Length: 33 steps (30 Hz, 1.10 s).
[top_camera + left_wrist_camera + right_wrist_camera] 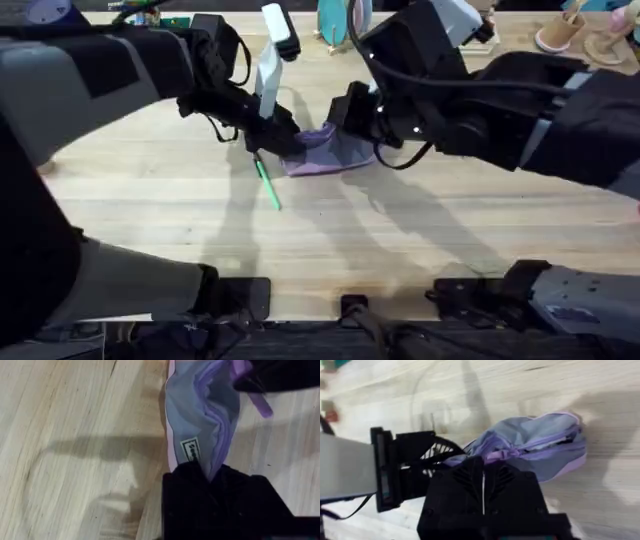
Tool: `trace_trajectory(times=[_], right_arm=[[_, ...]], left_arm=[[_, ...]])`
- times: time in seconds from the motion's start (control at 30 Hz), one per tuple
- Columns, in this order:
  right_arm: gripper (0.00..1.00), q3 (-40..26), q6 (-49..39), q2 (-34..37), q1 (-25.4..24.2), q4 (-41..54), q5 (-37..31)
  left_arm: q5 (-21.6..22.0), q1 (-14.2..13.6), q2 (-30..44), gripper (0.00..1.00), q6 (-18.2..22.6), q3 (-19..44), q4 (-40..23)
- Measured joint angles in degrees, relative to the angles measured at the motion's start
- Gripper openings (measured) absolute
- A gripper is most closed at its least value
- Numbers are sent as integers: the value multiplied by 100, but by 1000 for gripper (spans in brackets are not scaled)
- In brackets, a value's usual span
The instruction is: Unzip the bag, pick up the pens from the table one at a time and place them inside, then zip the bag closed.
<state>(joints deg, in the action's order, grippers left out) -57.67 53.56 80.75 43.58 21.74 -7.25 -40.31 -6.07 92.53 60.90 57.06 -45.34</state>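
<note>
Two grippers meet at the lilac pencil pouch [330, 150], which lies near the middle of the table [420, 250], a little toward the far side. Your left gripper [212, 477] has its black fingers closed on one end of the pouch, just beside the small sewn label [190, 450]. Your right gripper [483, 462] holds the zipper pull partway along the pouch, its jaws together at the zipper line; the purple tab [262, 406] hangs out next to it in the left wrist view. One bright green pen [267, 183] lies on the wood just beside the pouch, toward the left arm, and nothing touches it yet.

I judge that you are at the zipper step, though I cannot tell how far the zipper is open. To do it well, keep the left grip firm as an anchor and pull the right hand straight along the zipper line, not upward, so the soft fabric stays stretched and does not bunch. Move slowly; if the pouch slides with you, the anchor is too weak. Keep the pouch away from the green pen.
</note>
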Motion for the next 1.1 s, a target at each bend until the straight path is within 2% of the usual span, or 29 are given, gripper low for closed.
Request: trace_trajectory(times=[0.37, 0.63, 1.1], right_arm=[[31, 0, 0, 0, -400, 168, -158], [31, 0, 0, 0, -426, 163, -150], [30, -2, 7, 786, -336, -770, 713]], left_arm=[[-202, 180, 3, 41, -10, 0, -75], [-324, 431, 11, 41, -20, -2, -144], [-284, 529, 11, 41, -20, -2, -178]])
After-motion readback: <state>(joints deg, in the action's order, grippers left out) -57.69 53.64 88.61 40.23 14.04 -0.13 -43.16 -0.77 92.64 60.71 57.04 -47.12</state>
